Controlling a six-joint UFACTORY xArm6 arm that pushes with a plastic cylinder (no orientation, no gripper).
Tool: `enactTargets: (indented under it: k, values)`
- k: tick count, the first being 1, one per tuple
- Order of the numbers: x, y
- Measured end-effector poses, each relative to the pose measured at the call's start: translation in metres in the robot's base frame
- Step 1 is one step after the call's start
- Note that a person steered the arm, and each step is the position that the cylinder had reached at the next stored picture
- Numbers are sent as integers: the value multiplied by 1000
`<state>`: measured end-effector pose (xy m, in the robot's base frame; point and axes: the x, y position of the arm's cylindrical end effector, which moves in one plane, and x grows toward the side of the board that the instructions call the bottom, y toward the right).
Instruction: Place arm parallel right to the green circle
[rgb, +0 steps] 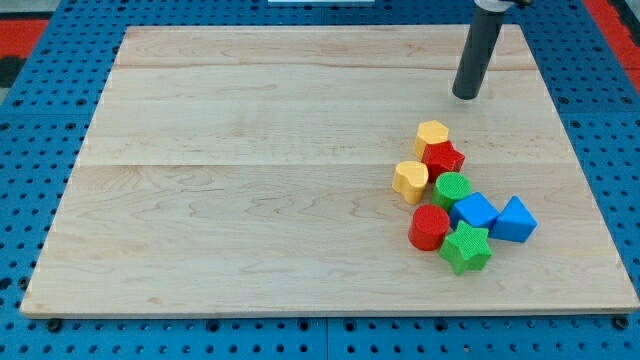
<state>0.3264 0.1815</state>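
The green circle sits inside a tight cluster of blocks at the view's right, touching the red star above it and the blue cube to its lower right. My tip rests on the wooden board near the view's top right. It stands beyond the cluster, roughly behind the green circle and slightly to its right, well apart from every block.
A yellow hexagon tops the cluster. A yellow heart lies at its left. A red cylinder and a green star sit at the bottom. A blue triangle is at the right. Blue pegboard surrounds the board.
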Motion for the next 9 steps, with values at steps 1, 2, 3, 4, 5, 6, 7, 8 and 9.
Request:
enactTargets:
  k: [1, 2, 3, 4, 5, 6, 7, 8, 9]
  values:
    - [-15, 0]
    - [-19, 0]
    - [-9, 9]
    - [-8, 11]
    - [-8, 15]
    - [1, 53]
    - [4, 113]
    - [37, 155]
    - [107, 139]
